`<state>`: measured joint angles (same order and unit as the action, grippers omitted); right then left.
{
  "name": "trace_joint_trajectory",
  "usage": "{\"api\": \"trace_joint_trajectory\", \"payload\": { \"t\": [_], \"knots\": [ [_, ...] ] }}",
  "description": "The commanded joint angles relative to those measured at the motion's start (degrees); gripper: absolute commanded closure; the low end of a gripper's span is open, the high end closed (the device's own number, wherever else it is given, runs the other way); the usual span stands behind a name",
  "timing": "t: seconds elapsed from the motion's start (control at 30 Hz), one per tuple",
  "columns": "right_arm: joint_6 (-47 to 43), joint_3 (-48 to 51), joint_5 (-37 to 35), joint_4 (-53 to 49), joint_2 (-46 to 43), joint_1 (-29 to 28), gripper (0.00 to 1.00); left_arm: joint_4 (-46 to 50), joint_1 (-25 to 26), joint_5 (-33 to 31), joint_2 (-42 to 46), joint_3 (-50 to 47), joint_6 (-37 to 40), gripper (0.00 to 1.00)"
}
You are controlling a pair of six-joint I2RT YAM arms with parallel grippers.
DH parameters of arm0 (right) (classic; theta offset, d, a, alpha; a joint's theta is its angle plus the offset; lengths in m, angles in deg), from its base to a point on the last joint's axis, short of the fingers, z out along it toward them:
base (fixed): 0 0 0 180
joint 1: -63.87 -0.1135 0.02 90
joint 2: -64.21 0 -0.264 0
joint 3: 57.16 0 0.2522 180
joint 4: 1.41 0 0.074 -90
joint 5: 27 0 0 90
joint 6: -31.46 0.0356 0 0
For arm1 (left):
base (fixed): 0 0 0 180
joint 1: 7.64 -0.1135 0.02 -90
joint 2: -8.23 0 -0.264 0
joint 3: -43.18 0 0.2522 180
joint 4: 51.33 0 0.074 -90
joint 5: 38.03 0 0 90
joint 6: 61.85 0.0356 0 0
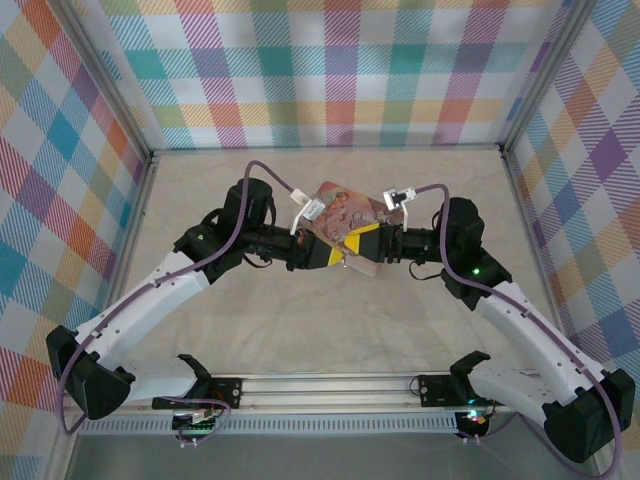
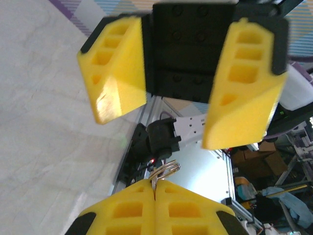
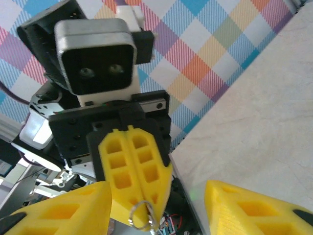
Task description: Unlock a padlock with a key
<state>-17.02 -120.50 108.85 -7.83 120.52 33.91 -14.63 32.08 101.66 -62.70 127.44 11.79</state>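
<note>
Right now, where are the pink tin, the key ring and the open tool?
pink tin [image 1: 345, 210]: top view, its illustrated top.
key ring [image 2: 166, 169]: left wrist view, its wire loop.
right tool [image 2: 161, 128]: left wrist view, midway between its open fingertips.

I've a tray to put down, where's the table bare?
Bare: far strip between pink tin and back wall; near stretch along the rail. Crowded mid-table: left gripper, pinching a key ring, meets right gripper over the tin.
</note>
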Motion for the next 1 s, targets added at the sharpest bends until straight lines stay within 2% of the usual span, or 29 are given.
{"api": "trace_joint_trajectory", "payload": {
  "t": [0.0, 0.27, 0.33, 0.47, 0.57, 0.63, 0.7, 0.77, 0.87, 0.97],
  "knots": [
    [1.3, 0.4, 3.2, 4.3, -0.4, 0.2, 0.46, 1.8, 0.6, 1.5, -0.2, 1.9, 1.9, 1.0],
    [0.0, -0.1, 5.0, -0.2, 1.6, 0.1, 0.46, 0.5, 0.6, 1.2, -0.1, 2.1, 1.4, 1.0],
    [-0.3, -0.3, 5.9, -1.0, 2.4, 0.0, 0.49, 0.5, 0.6, 1.2, -0.2, 2.1, 1.3, 1.0],
    [-0.3, -0.4, 7.4, -1.1, 2.8, -0.3, 0.62, 0.2, 0.6, 0.9, -0.4, 2.0, 1.2, 1.0],
    [-1.0, -0.7, 7.8, -2.3, 2.6, -0.4, 0.65, -0.1, 0.6, 1.0, -0.6, 2.1, 0.9, 1.0],
    [-1.1, -0.8, 8.2, -2.4, 2.5, -0.5, 0.65, -0.3, 0.6, 1.0, -0.7, 2.0, 0.8, 1.0],
    [-0.9, -0.9, 9.0, -2.4, 2.7, -0.6, 0.58, -0.3, 0.6, 0.7, -0.9, 2.1, 0.8, 1.0],
    [-1.4, -1.2, 9.5, -2.9, 2.8, -1.0, 0.57, -0.5, 0.6, 0.7, -1.1, 2.2, 0.7, 1.0],
    [-2.5, -1.7, 9.6, -4.2, 3.0, -1.2, 0.61, -1.1, 0.6, 0.6, -1.4, 2.1, 0.2, 1.0],
    [-2.8, -1.7, 9.6, -4.7, 3.0, -1.2, 0.72, -1.5, 0.6, 0.8, -1.4, 2.1, 0.2, 1.0]
  ]
}}
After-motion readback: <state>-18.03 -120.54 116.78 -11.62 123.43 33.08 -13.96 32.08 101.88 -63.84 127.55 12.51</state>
